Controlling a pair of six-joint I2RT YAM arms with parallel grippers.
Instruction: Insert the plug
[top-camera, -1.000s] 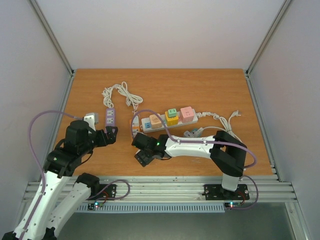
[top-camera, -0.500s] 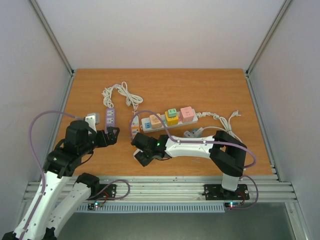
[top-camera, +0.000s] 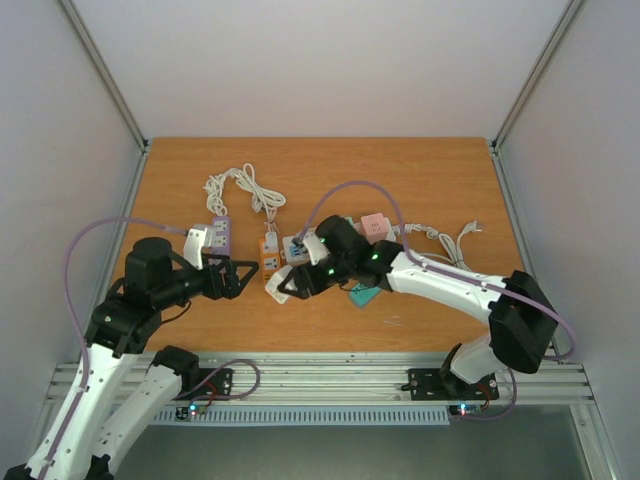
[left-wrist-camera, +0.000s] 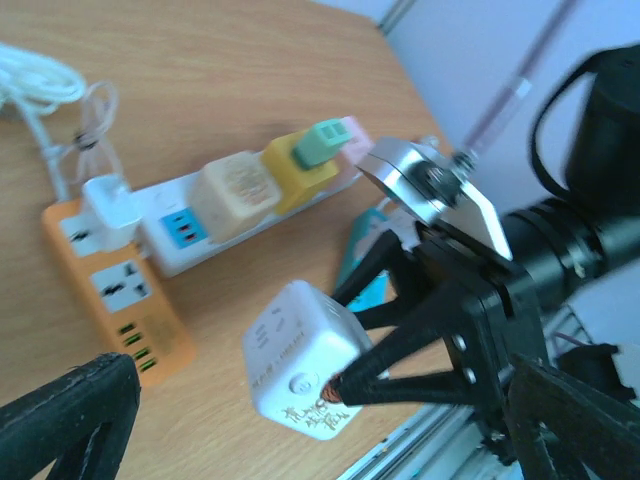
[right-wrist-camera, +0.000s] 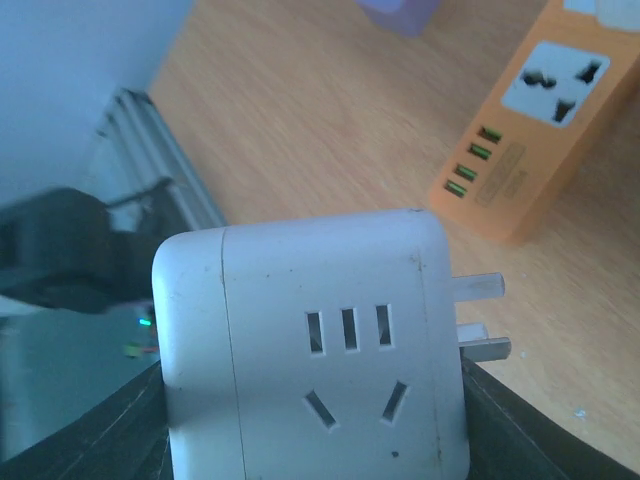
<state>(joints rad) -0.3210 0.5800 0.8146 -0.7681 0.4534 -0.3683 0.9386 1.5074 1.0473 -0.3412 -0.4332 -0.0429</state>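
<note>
The plug (top-camera: 279, 287) is a white cube adapter, held above the table with my right gripper (top-camera: 292, 280) shut on it. In the right wrist view the plug (right-wrist-camera: 310, 345) fills the frame between the dark fingers (right-wrist-camera: 560, 430), its three flat prongs (right-wrist-camera: 480, 315) pointing right toward the orange power strip (right-wrist-camera: 530, 140). The left wrist view shows the plug (left-wrist-camera: 300, 360) just in front of the orange power strip (left-wrist-camera: 120, 290), whose lower socket is free. My left gripper (top-camera: 240, 278) stands open just left of the plug, nothing between its fingers (left-wrist-camera: 70, 420).
A white power strip (left-wrist-camera: 190, 225) carries several coloured adapters right of the orange one (top-camera: 270, 252). A purple strip (top-camera: 222, 235) and coiled white cables (top-camera: 245, 185) lie at the back left. A teal card (top-camera: 362, 295) lies under the right arm.
My right gripper closed on the plug and lifted it almost straight up. The left gripper swung right toward it, still open.
</note>
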